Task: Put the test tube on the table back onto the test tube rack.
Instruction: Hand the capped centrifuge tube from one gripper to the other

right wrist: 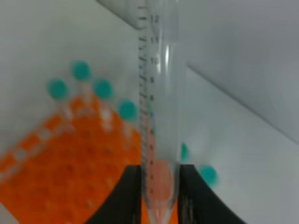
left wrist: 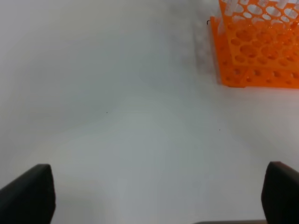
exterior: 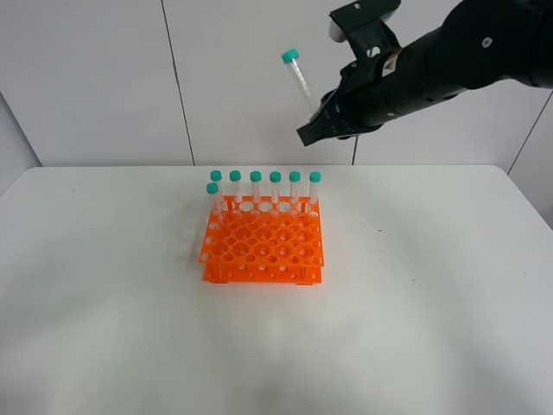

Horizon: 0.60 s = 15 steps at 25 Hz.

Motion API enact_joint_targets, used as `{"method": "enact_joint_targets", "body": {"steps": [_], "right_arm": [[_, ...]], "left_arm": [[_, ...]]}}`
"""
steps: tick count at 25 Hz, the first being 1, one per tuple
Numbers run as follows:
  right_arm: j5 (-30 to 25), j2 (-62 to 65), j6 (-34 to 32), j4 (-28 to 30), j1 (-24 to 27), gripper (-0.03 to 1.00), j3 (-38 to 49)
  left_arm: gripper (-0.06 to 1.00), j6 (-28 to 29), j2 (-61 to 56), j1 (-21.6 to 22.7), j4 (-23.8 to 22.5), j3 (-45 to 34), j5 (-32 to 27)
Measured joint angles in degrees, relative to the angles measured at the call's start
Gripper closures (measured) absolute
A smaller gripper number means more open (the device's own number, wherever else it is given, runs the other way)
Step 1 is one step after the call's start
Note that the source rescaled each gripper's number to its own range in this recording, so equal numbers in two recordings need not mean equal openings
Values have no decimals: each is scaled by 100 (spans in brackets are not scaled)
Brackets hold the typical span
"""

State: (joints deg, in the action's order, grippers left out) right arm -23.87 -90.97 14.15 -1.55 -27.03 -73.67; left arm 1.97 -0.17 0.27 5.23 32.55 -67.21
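My right claw [exterior: 318,123], upper right of the frame, pinches the test tube [exterior: 300,79] by its tapered end, long axis tilted, cap up-left. The test tube rack [exterior: 263,246] sits below-left on the tabletop [exterior: 432,259]; my left claw [left wrist: 156,198] is spread.

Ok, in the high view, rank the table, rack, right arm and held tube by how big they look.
1. Table
2. Right arm, likely nearer the camera
3. Rack
4. Held tube
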Motion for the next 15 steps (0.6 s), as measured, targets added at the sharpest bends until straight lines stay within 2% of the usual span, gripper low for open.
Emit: {"method": "enact_joint_targets", "body": {"steps": [7, 15], "right_arm": [[1206, 4, -51, -202, -907, 97, 97], [2432, 11, -62, -304, -1187, 97, 921]], "left_arm": [[-6, 0, 0, 0, 0, 0, 0], [-6, 0, 0, 0, 0, 0, 0]]}}
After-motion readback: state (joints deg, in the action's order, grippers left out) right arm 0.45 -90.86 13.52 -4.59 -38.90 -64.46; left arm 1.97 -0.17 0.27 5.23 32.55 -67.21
